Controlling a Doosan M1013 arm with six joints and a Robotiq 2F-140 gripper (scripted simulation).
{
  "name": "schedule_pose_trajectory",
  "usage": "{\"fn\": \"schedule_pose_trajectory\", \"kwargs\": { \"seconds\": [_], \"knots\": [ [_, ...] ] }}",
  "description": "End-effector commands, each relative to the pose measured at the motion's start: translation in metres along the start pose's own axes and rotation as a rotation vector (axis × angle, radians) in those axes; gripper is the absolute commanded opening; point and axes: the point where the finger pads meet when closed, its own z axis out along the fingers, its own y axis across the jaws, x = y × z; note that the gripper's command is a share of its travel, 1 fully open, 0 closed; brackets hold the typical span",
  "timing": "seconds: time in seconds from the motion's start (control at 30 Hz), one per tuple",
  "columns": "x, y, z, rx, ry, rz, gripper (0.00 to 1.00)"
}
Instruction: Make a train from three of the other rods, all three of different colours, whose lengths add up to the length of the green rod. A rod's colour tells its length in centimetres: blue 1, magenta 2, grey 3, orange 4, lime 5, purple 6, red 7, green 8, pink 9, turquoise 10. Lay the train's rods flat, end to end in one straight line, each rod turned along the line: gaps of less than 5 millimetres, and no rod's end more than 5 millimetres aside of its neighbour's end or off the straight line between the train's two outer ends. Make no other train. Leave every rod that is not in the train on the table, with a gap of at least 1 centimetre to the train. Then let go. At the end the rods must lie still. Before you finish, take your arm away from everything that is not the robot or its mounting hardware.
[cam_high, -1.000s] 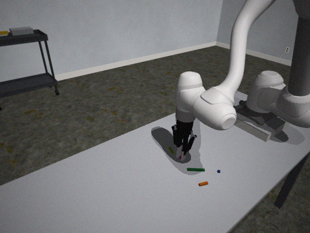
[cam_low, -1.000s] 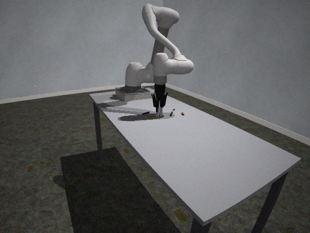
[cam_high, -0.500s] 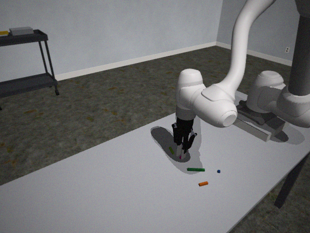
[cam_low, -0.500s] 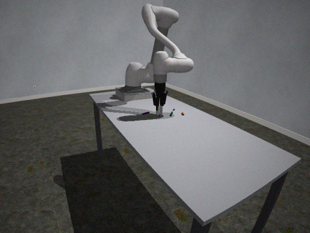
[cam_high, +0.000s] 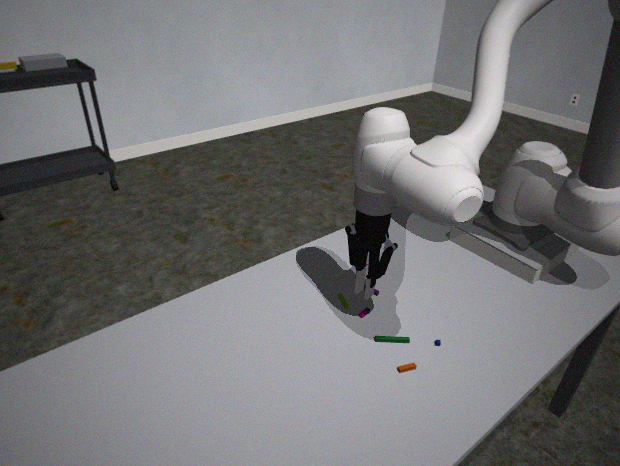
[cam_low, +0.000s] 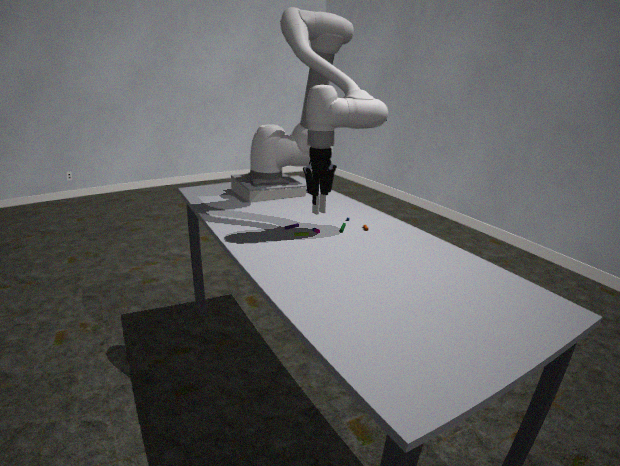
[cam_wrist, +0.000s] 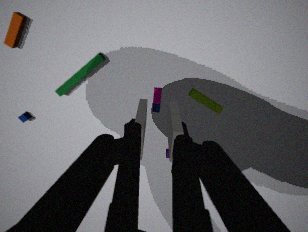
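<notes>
My gripper (cam_high: 363, 295) (cam_low: 319, 212) (cam_wrist: 157, 112) is slightly open and empty, raised above the table. A magenta rod (cam_high: 362, 314) (cam_low: 316, 230) (cam_wrist: 157, 94) and a blue rod (cam_high: 367, 310) (cam_wrist: 156, 108) lie end to end in line, with no visible gap. The lime rod (cam_high: 342, 300) (cam_low: 301, 234) (cam_wrist: 205, 101) lies apart, at a slant. The purple rod (cam_high: 375, 292) (cam_low: 292, 226) (cam_wrist: 167, 153) is mostly hidden behind a finger in the wrist view. The green rod (cam_high: 391, 339) (cam_low: 342, 227) (cam_wrist: 80, 75) lies apart from the pair.
An orange rod (cam_high: 406, 367) (cam_low: 365, 227) (cam_wrist: 15, 30) lies beyond the green rod. A second blue rod (cam_high: 437, 342) (cam_low: 347, 218) (cam_wrist: 25, 117) lies alone. The robot's base stands at the table's far end. The arm's shadow covers the lime rod.
</notes>
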Motion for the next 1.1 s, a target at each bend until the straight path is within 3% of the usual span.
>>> {"fn": "schedule_pose_trajectory", "kwargs": {
  "seconds": [0.0, 0.23, 0.27, 0.93, 1.07],
  "knots": [
    [0.0000, 0.0000, -0.0146, 0.000, 0.000, 0.000, 0.15],
    [0.0000, 0.0000, -0.0181, 0.000, 0.000, 0.000, 0.15],
    [0.0000, 0.0000, -0.0181, 0.000, 0.000, 0.000, 1.00],
    [0.0000, 0.0000, -0.0181, 0.000, 0.000, -0.001, 1.00],
    [-0.0004, 0.0053, -0.0164, 0.000, 0.000, -0.088, 1.00]
  ]
}}
